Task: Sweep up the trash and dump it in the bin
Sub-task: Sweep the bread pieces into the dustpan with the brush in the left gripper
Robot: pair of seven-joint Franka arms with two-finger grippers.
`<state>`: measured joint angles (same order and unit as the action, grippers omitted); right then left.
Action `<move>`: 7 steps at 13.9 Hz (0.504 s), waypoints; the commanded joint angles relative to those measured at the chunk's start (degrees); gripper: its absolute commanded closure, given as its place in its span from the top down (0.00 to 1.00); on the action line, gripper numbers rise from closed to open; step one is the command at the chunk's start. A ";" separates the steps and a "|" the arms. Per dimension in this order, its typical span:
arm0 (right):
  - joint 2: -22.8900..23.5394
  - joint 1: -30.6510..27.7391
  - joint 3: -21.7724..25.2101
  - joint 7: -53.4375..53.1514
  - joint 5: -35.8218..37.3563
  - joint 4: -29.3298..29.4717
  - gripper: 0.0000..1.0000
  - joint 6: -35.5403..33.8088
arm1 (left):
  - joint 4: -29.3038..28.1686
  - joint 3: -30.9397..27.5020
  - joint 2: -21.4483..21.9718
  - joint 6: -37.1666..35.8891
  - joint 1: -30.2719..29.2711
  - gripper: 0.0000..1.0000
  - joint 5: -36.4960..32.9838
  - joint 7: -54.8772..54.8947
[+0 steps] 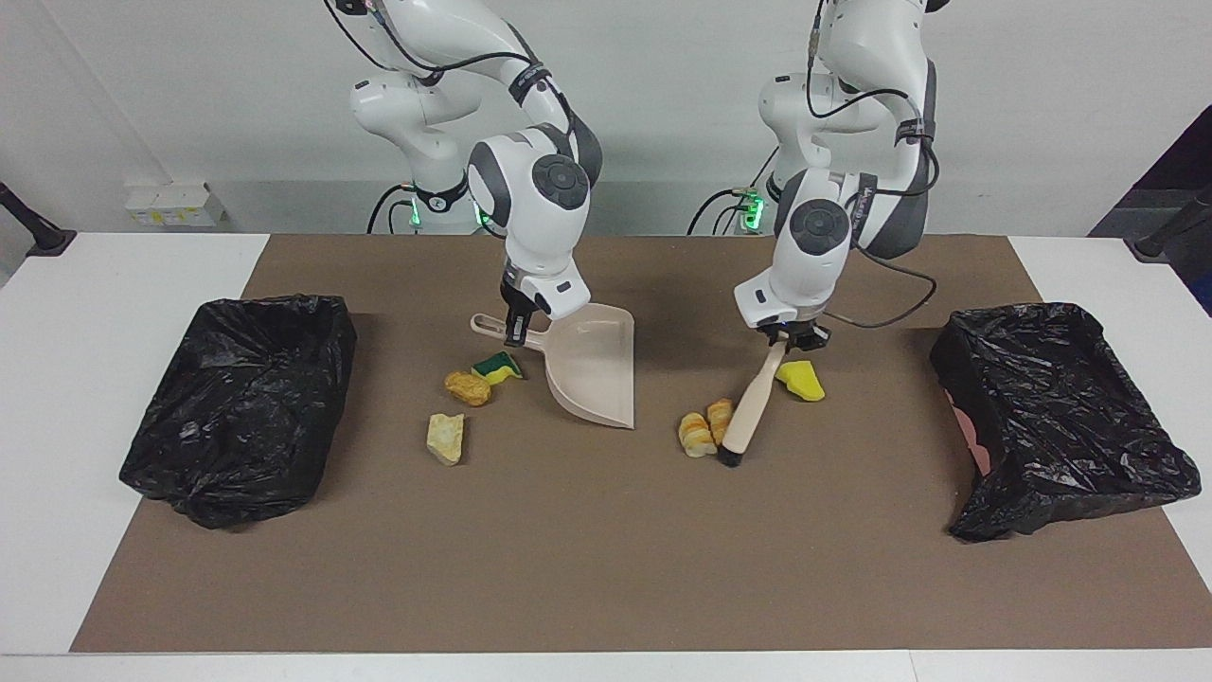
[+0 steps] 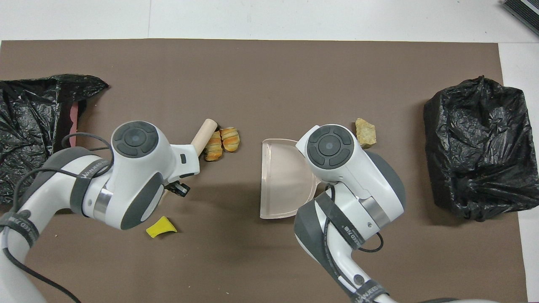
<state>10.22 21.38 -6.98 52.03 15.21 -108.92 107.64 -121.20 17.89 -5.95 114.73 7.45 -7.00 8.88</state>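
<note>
My left gripper point(image 1: 784, 339) is shut on the handle of the beige brush point(image 1: 748, 412), whose dark bristle end rests on the mat against two golden-brown bread lumps point(image 1: 705, 428) point(image 2: 222, 144). A yellow sponge piece point(image 1: 800, 379) lies beside the brush handle, and another yellow piece point(image 2: 161, 226) lies nearer the robots. My right gripper point(image 1: 514, 329) is shut on the handle of the beige dustpan point(image 1: 592, 374) point(image 2: 282, 181), whose mouth faces the lumps a short gap away. By the pan's handle lie a green-and-yellow sponge point(image 1: 498, 366), a golden lump point(image 1: 468, 386) and a pale chunk point(image 1: 445, 438) point(image 2: 365, 132).
A bin lined with a black bag point(image 1: 241, 403) point(image 2: 480, 147) stands at the right arm's end of the brown mat point(image 1: 606, 549). A second black-lined bin point(image 1: 1060, 417) point(image 2: 29, 122) stands at the left arm's end.
</note>
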 commanded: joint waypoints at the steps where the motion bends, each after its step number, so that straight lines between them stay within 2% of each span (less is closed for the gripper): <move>1: -0.37 -0.11 -0.31 -2.20 2.89 -1.47 0.00 3.09 | -4.22 4.94 3.93 0.06 0.19 0.00 2.32 0.27; 4: -0.55 -0.11 -0.31 -2.37 2.89 -2.18 0.00 3.98 | -4.14 11.36 4.63 0.50 0.19 0.00 9.80 -4.02; 7: -0.46 -0.28 -0.31 -3.25 2.72 -2.18 0.00 4.33 | -2.30 16.12 4.29 0.24 0.19 0.00 10.43 -10.26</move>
<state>10.22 21.41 -6.98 51.62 16.39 -109.68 109.63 -123.66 32.49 -2.89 114.97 7.78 2.40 1.43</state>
